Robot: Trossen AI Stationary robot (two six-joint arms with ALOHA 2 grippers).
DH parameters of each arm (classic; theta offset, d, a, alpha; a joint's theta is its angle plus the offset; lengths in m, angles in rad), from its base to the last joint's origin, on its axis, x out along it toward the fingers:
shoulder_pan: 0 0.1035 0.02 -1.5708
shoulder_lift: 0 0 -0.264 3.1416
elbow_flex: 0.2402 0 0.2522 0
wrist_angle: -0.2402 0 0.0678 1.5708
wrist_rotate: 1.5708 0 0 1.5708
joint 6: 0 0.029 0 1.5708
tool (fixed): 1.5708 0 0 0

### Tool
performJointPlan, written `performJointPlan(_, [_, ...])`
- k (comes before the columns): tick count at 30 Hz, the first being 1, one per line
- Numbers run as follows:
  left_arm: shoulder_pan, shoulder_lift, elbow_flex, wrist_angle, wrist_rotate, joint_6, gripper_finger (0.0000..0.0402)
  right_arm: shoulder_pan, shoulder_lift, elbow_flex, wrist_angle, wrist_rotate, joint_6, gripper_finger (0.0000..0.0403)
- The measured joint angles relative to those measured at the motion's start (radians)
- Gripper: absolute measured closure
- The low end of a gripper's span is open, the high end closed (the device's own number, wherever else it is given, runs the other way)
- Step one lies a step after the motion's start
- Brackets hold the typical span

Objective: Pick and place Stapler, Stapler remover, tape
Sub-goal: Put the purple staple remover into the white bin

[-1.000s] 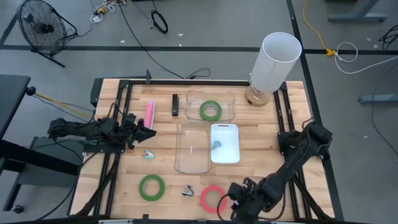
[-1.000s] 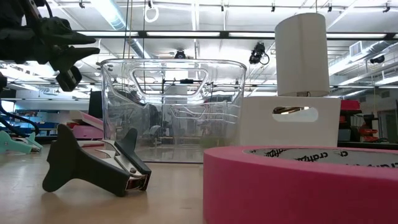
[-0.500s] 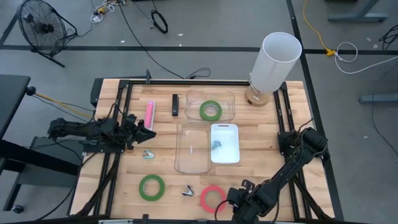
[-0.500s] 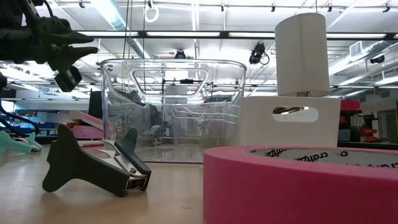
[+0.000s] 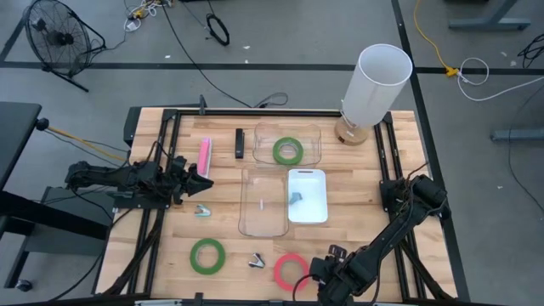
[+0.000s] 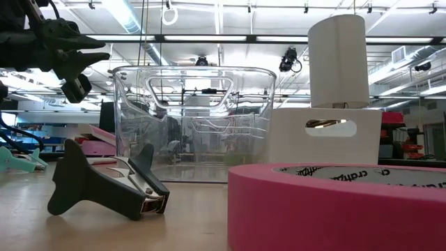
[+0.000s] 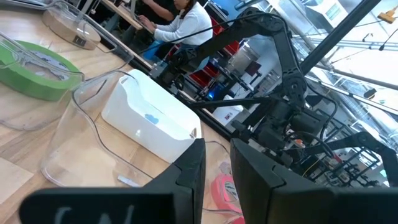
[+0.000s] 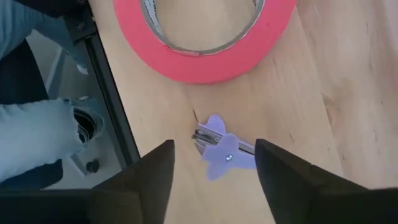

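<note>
My right gripper (image 5: 318,274) hangs open at the table's near edge, right of the red-pink tape ring (image 5: 291,270). In its wrist view the gripper (image 8: 212,146) has its fingers on either side of a purple stapler remover (image 8: 224,154) lying on the wood, apart from it, with the tape ring (image 8: 205,37) beyond. A dark stapler remover (image 5: 257,261) and a green tape ring (image 5: 206,255) lie flat left of the red-pink ring. A second green ring (image 5: 288,151) lies in a clear bin. My left gripper (image 5: 201,178) waits above the table's left side, open by a narrow gap and empty.
A pink stapler (image 5: 204,155) and a black stapler (image 5: 240,143) lie at the far left. A pale stapler remover (image 5: 202,210) lies near my left gripper. A second clear bin (image 5: 263,204) and a white tray (image 5: 319,208) stand mid-table, a white cylinder (image 5: 374,85) at the far right.
My right gripper has shifted a little toward the table's near edge, beside the red-pink tape ring, staying open.
</note>
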Motion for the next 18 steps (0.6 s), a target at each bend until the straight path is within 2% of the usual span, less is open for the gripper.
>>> performJointPlan(7, [0.000,0.000,0.000,-0.004,0.000,0.000,0.0323,0.001,0.000,0.000,0.000,0.000,-0.076,0.0134])
performJointPlan(18, [0.000,0.000,0.001,-0.007,0.001,0.000,0.0323,0.004,0.000,0.000,-0.001,-0.020,-0.081,0.0141])
